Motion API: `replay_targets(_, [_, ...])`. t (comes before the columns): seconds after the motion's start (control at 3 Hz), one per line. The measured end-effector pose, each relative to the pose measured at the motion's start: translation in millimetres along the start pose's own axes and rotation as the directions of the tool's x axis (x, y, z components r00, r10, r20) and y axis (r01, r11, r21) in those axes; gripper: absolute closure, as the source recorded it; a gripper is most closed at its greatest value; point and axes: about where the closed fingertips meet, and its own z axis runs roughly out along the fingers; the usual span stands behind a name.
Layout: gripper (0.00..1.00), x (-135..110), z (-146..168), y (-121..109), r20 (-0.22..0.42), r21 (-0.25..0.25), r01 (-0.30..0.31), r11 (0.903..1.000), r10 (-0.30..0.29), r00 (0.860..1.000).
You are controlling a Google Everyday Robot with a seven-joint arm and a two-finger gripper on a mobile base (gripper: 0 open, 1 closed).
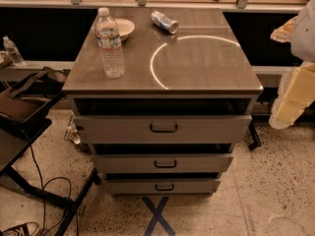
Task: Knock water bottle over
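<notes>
Water bottle stands upright on the left front part of the bench, its long axis vertical and its white cap pointing straight up. Its base rests flat on the bench top, close to the left edge, and its pale label band wraps the upper half.

Just behind it on the bench, toward the back left corner, sits a shallow pale bowl, which the bottle partly overlaps in this view. A silver-blue drink can lies on its side at the back middle of the bench, well apart from the bottle. A bright curved arc of reflected light crosses the bench top to the bottle's right.

Below the bench top, three drawers stand slightly pulled out.

The gripper, pale and cream-coloured, hangs off the bench's right side, near its front right corner and well apart from the bottle; I cannot tell whether it is spread or closed.

A smaller clear bottle sits far off the bench's left side.
</notes>
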Motion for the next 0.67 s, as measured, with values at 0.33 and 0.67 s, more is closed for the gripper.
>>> replay_targets(0.33, [0.00, -1, 0, -1, 0.011, 0.003, -0.001, 1.0000, 0.001, 1.000])
replay_targets(0.67, [0.00, -13, 5, -17, 0.134, 0.027, -0.018, 0.9995, 0.014, 0.991])
